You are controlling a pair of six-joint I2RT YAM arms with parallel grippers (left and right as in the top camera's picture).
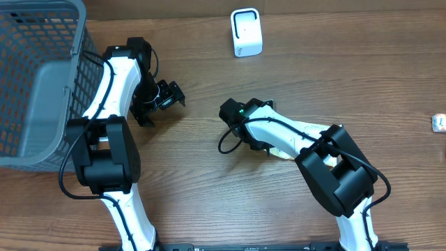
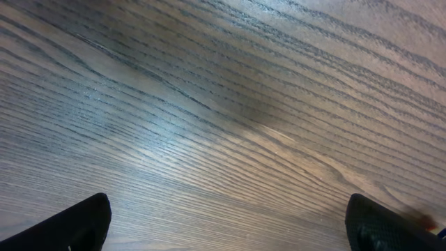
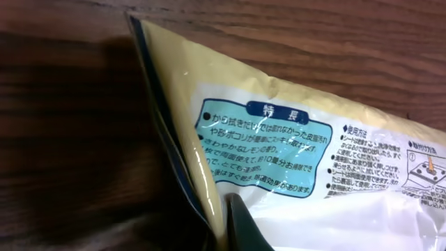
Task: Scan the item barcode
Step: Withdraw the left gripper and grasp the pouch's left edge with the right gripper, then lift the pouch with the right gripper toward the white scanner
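As counted from above, one grey mesh basket (image 1: 70, 21), one white scanner (image 1: 246, 33), one yellow packet (image 1: 279, 150) on the wooden table (image 1: 209, 202); packet mostly hidden under the right gripper (image 1: 254, 138), clenched at its edge, hold unclear; left gripper (image 1: 157, 104) splayed wide; cropped at the right border, one small blurred item (image 1: 439, 123).

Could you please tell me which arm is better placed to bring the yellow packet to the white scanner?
Right. The right gripper appears shut on the edge of the yellow plastic packet, with the white box-shaped scanner beyond it. The left gripper is open over bare wooden table, holding nothing.
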